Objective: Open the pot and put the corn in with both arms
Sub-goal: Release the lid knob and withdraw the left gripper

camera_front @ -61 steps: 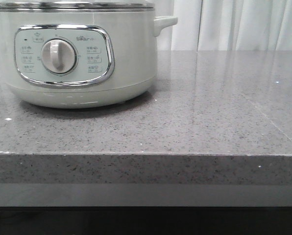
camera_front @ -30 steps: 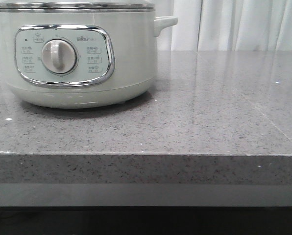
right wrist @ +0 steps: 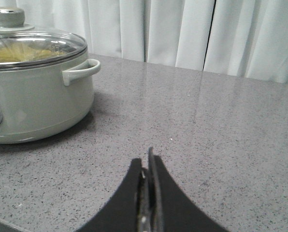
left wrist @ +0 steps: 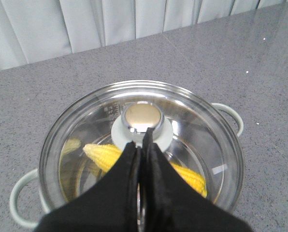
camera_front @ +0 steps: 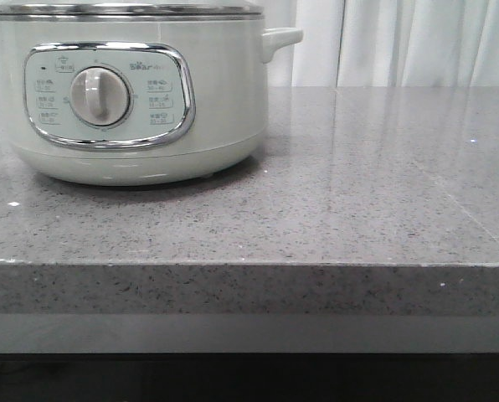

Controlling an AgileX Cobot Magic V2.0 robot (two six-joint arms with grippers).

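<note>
Bright yellow corn cob (left wrist: pixel 103 155) already sits inside the pale grey-green electric pot (camera_front: pixel 132 92) under its glass lid (left wrist: pixel 192 140) (knob untouched). Both grippers, left (left wrist: pixel 142 137) and right (right wrist: pixel 146 162), are clenched empty; I'd retreat straight up.

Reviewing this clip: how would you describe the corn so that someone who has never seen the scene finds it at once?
Find the pale grey-green pot on the grey speckled counter. Its glass lid is on, and the left gripper is moving back, shut, well clear of the lid knob. Through the glass lies the corn, a bright yellow cob with rows of kernels, the only vivid colour in sight.
</note>
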